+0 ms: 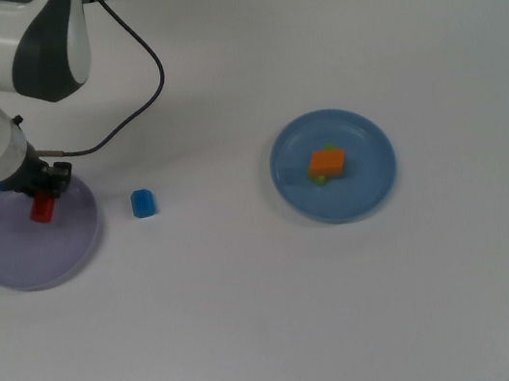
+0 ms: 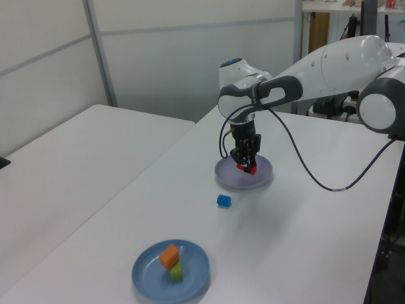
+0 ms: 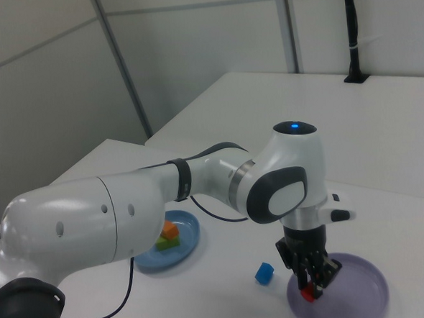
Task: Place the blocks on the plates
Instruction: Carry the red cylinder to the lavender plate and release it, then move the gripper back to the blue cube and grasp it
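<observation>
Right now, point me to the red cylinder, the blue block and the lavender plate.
red cylinder [image 1: 42, 208]: top view, on its side face below the gripper.
blue block [image 1: 143, 203]: top view, centre of its top.
lavender plate [image 1: 19, 264]: top view, bare floor near the lower rim.

Arm reaches out and bends down at the wrist, gripper [image 2: 248, 166] pointing straight down, fingers closed on a red cylinder [image 1: 43, 208], apparently just above the surface.
</observation>
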